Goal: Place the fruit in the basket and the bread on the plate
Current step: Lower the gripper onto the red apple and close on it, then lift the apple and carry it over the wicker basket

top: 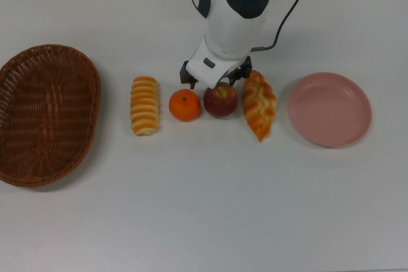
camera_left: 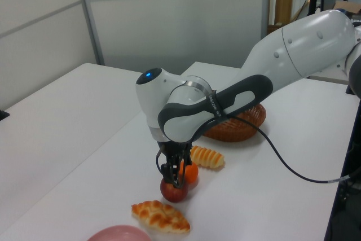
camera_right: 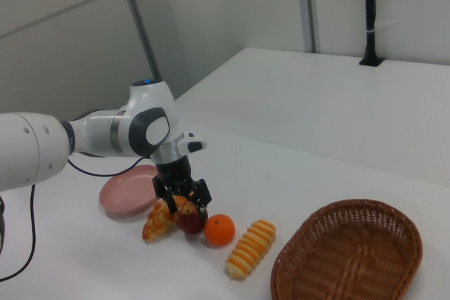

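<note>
White tabletop [top: 210, 208] carries everything in a row beneath the Panda arm [camera_left: 293, 49]. Largest is the brown wicker basket [top: 48, 114], empty and well apart from the pincer, far off toward the top view's left. Next, the pink plate [top: 329, 109], also empty, sits off toward the top view's right of the pincer. Beside the pincer on that same side lies the braided golden-brown loaf [top: 258, 104], near the plate's rim but apart from it. The striped ridged roll [top: 145, 105] lies on the pincer's other side, past the orange mandarin [top: 185, 105]. The pincer [top: 215, 81] is lowered over the dark red apple [top: 220, 100], its fingers [camera_left: 167, 174] apart and straddling the top of the fruit, not clamped. The mandarin sits just beside the apple.
</note>
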